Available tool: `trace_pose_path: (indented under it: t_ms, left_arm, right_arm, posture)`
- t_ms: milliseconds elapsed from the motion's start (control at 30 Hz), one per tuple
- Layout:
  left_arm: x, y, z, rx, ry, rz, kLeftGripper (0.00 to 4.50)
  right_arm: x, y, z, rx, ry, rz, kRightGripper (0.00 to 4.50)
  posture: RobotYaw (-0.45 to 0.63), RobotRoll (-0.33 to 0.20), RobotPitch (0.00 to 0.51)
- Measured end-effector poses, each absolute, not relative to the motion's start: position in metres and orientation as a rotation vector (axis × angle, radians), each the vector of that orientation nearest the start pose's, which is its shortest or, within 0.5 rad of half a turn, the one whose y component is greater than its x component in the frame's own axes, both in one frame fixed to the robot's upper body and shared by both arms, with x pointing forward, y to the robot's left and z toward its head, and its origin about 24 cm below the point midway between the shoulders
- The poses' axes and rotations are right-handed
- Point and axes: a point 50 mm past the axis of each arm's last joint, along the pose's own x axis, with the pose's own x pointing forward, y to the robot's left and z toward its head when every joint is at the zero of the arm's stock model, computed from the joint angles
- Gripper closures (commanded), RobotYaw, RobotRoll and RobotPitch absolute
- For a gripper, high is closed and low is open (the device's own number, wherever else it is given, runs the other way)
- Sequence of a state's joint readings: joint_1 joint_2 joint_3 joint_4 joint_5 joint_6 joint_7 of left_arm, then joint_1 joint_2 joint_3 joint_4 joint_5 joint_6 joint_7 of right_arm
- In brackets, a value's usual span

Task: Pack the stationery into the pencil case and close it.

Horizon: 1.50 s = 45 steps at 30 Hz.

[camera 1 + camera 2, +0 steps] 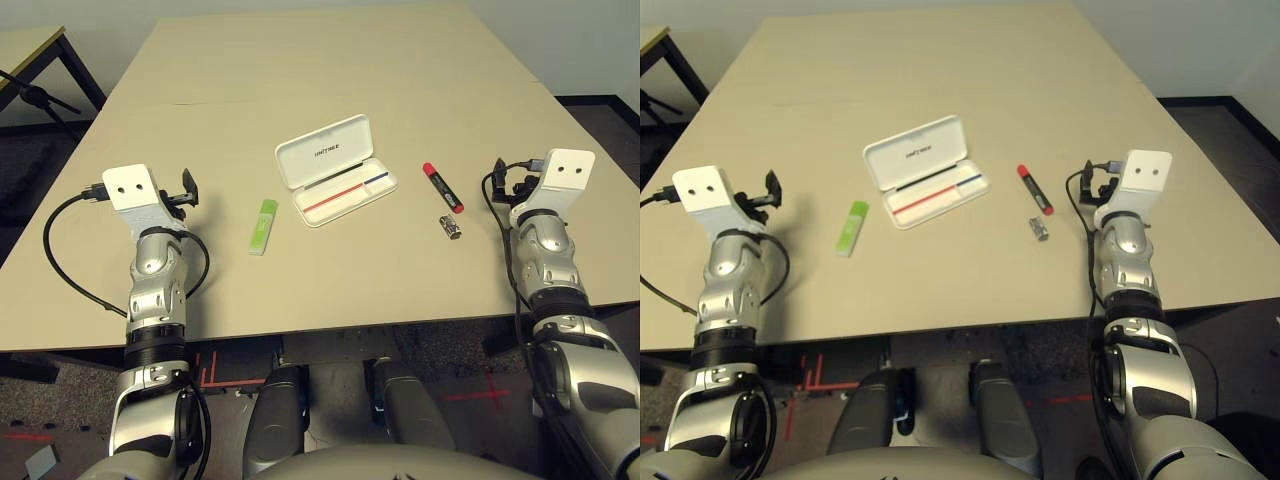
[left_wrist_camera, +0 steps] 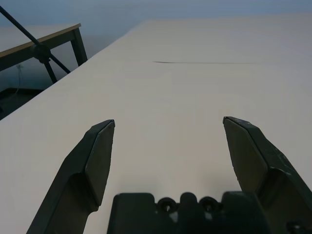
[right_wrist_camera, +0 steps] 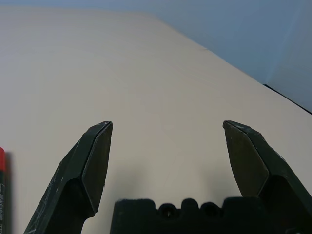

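Both my arms over near part of table (image 1: pixel 330 285), L arm on L, R arm on R. L fingers (image 2: pixel 168 122) spread wide, nothing btwn them; R fingers (image 3: pixel 168 123) same, wide & empty.

Case (image 1: pixel 340 187): on table, approx. mid btwn my arms, lid (image 1: pixel 325 150) open w/ UNITREE print on it, lid on far side of tray. In tray: red strip (image 1: pixel 333 197), short blue strip (image 1: pixel 376 178) at its R end, dark strip (image 1: pixel 334 176) along far side nr hinge; can't tell if strips are loose items or part of case.

Highlighter (image 1: pixel 263 227): lime w/ pale end, on table L of case, btwn case & L arm, pale end toward near edge. Marker (image 1: pixel 443 188): red & black, on table R of case, slanted, one red end far-L, other near-R. Stubby pc (image 1: pixel 450 227): silver/black, just near side of marker, apart from it, btwn case & R arm. All 3 outside case.

Bkgd: 2nd table (image 1: pixel 30 55) far L.
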<state>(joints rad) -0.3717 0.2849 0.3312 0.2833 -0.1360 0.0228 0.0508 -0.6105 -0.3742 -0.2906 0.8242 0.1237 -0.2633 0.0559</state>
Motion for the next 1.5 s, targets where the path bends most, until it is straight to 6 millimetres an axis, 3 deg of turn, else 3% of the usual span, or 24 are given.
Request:
trace_pose_path:
  t_ms: [467,600,767,967,1300,1500]
  left_arm:
    - [0.314,0.259,0.107,0.019,-0.128,0.273,0.03]
    - [0.318,0.258,0.119,0.069,-0.139,0.183,0.03]
    - [0.329,0.246,0.139,0.132,-0.151,-0.016,0.03]
    - [0.333,0.207,0.155,0.226,-0.094,-0.445,0.03]
    - [0.314,0.147,0.123,0.347,0.164,-0.995,0.03]
    - [0.31,0.124,0.113,0.463,0.301,-1.155,0.03]
  right_arm:
    - [0.35,-0.277,0.1,-0.08,-0.132,-0.216,0.0]
    - [0.35,-0.276,0.104,-0.072,-0.144,-0.146,0.0]
    - [0.35,-0.27,0.127,-0.125,-0.202,0.066,0.0]
    - [0.344,-0.263,0.156,-0.234,-0.192,0.444,0.0]
    - [0.335,-0.25,0.172,-0.39,-0.094,0.91,0.0]
    - [0.33,-0.248,0.18,-0.436,-0.076,1.039,0.0]
  posture:
    - [-0.04,0.0,0.122]
    - [-0.05,0.0,0.125]
    - [-0.07,0.0,0.148]
    - [-0.05,0.0,0.139]
    - [-0.06,0.0,0.131]
    - [-0.06,0.0,0.132]
